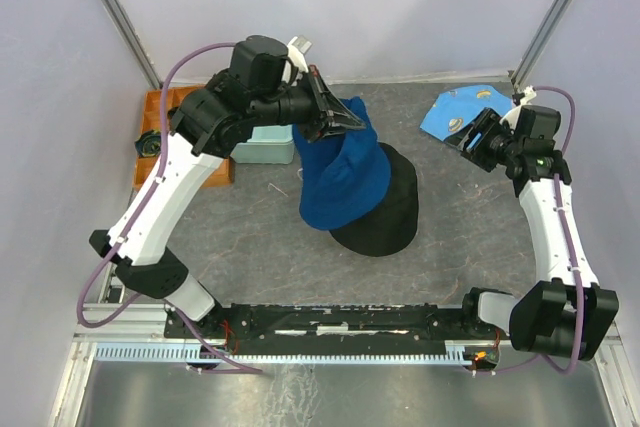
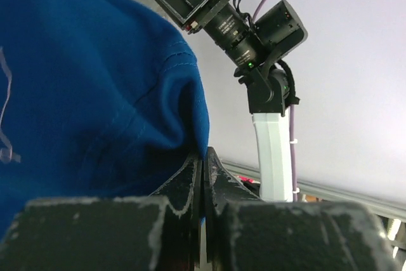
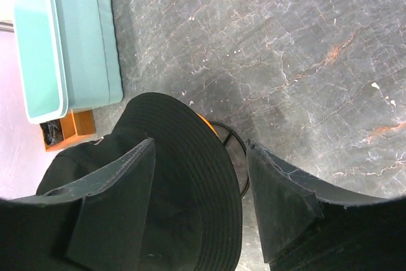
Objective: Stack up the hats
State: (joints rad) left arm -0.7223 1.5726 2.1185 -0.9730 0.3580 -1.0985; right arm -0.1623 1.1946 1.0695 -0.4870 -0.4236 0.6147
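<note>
My left gripper [image 1: 335,119] is shut on an edge of the dark blue hat [image 1: 343,169] and holds it hanging above the table. In the left wrist view the jaws [image 2: 204,152] pinch a fold of that hat [image 2: 95,87]. The black hat [image 1: 392,209] lies on the table under and to the right of it. In the right wrist view a yellow-orange sliver [image 3: 207,122] shows under the black hat [image 3: 184,182]. My right gripper [image 1: 470,137] is open and empty, its view [image 3: 200,143] looking over the black hat. A light blue hat is in view.
A light-blue printed hat [image 1: 452,110] lies at the back right beside my right gripper. A mint-green tub [image 1: 262,145] stands at the back left, also in the right wrist view [image 3: 63,42]. An orange tray [image 1: 158,115] sits behind it by the left wall.
</note>
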